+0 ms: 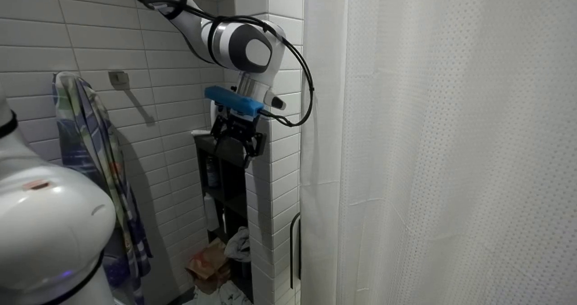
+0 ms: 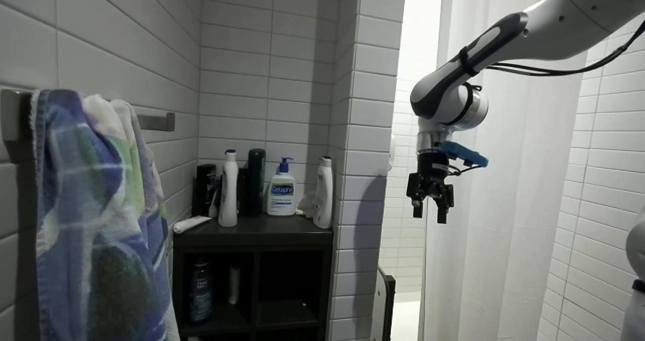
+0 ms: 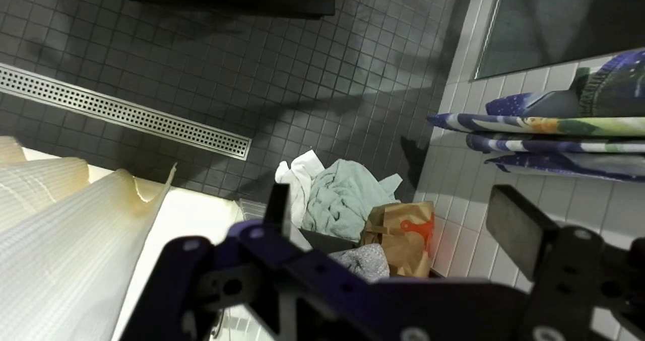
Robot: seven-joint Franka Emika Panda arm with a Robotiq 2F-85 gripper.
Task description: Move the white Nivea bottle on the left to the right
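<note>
The shelf's front edge (image 2: 277,237) lies free between the left white bottle (image 2: 229,195) and the right white bottle (image 2: 323,197), with the Cetaphil (image 2: 281,200) set back. The tube (image 2: 191,223) blocks the front left corner; the pillar (image 2: 372,129) closes off the right edge.

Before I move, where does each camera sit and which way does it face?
In an exterior view: sits near the towel, facing shelf and leftmost white bottle; arm and open gripper at right.
In an exterior view: sits beside a white robot section, looking past the gripper at shelf; curtain at right.
Wrist view: above the gripper, looking down at floor and cloth; spread fingers show.
Both exterior views share arm, shelf, towel.
</note>
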